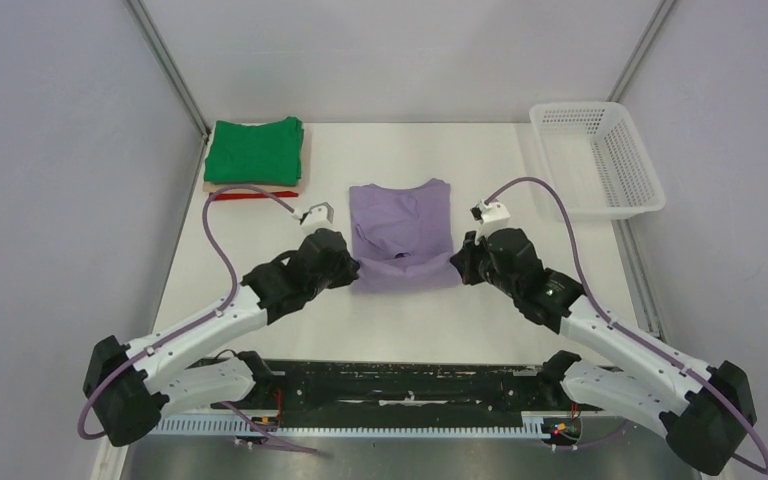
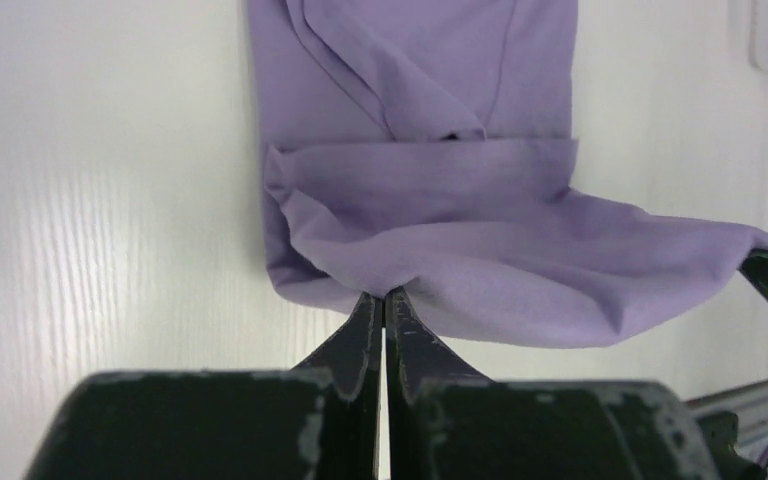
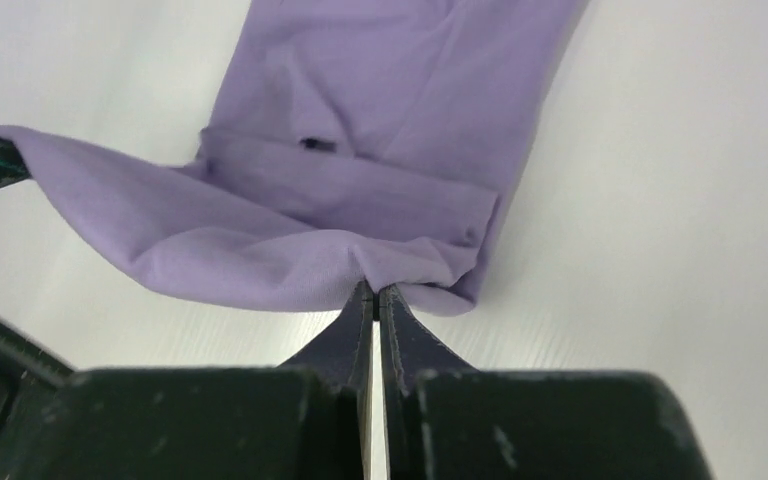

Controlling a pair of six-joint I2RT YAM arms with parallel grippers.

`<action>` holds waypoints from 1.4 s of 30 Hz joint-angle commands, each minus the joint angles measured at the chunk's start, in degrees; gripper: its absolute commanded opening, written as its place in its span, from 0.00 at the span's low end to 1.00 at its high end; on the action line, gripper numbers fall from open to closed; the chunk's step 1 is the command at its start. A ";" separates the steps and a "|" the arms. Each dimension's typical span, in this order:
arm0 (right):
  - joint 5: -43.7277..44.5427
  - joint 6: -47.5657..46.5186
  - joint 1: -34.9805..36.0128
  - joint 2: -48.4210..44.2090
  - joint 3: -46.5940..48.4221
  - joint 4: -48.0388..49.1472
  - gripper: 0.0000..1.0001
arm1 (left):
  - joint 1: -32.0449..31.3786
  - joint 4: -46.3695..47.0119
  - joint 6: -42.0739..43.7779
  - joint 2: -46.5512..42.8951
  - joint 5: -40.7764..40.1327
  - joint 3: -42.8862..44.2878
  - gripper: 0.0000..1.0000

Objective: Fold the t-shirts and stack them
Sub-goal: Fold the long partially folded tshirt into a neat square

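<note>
Pinching the near edge of the purple shirt (image 1: pixel 400 225), I had my left gripper (image 2: pixel 385 297) clenched on its lower-left corner and my right gripper (image 3: pixel 375 292) clenched on its lower-right corner. Each wrist view showed the two fingers closed tight with cloth bunched between the tips. The shirt lay in the middle of the top view, narrowed to a rectangle. Its far part was flat on the table (image 1: pixel 420 320), and its near edge was raised and sagging a little between my grips. I judged that I held both corners at once so the edge could travel level and the fold land square toward the top of the frame. One corner alone would likely have dragged the cloth askew.

In the upper left of the top view lay the folded ones. A green shirt (image 1: pixel 255 150) was uppermost, with a thin edge of a tan shirt (image 1: pixel 207 184) under it and a sliver of a red shirt (image 1: pixel 255 195) at the bottom. I reckoned the purple one belonged there once folded. The basket (image 1: pixel 570 108) stood at the upper right, well apart from the shirt, and I could see nothing in it.
</note>
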 commanded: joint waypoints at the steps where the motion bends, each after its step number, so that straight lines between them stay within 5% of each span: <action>1: 9.27 -3.65 -1.94 5.37 6.82 4.33 0.00 | 5.99 6.71 9.45 4.43 1.59 4.95 0.02; 12: -1.51 -5.46 -14.30 19.09 15.94 11.62 0.00 | 17.17 11.38 16.36 19.84 6.93 17.19 0.02; 42: -11.53 -6.66 -23.35 56.09 43.22 16.81 0.00 | 29.91 11.63 22.32 52.67 13.18 42.98 0.02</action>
